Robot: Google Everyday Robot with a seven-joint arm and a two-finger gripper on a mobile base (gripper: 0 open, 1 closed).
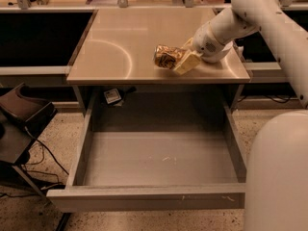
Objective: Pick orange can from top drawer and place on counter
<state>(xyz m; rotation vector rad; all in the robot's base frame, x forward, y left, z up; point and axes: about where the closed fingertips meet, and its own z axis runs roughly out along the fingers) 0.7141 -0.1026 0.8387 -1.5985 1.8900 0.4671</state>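
The orange can (pixel 165 56) is a shiny gold-orange dented can, held on its side low over the right half of the counter (pixel 120 47). My gripper (pixel 182 60) is shut on the orange can from its right end, with the white arm reaching in from the upper right. The top drawer (pixel 159 158) stands pulled open below the counter, its grey floor bare. The white bowl is hidden behind my arm.
A small label or tag (pixel 112 96) hangs under the counter at the drawer's back left. A dark brown chair (pixel 21 114) and cables stand on the speckled floor at left. My white base (pixel 276 177) fills the lower right.
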